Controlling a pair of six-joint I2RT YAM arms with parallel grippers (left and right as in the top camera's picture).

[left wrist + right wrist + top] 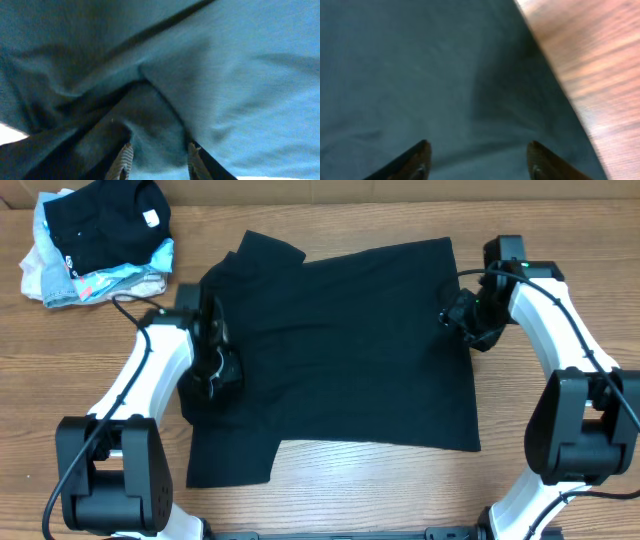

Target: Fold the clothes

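Dark cloth fills the space right at the left gripper: its jaws stand parted, with a soft ridge of the black T-shirt humped between them, loose rather than pinched as far as I can judge. The right gripper has its jaws wide apart over flat fabric near the shirt's edge, holding nothing, with bare tabletop just beside. Further out, the overhead view shows the shirt spread sideways across the tabletop, with the left arm over its left part between the 2 sleeves and the right arm at its upper right edge. By my reading the laying-out is about done: the body lies fairly flat, though the sleeve farther from the robot looks rumpled. No fold of the body shows yet, so the sleeves and the halving remain. A pile of garments sits well apart at the far left corner
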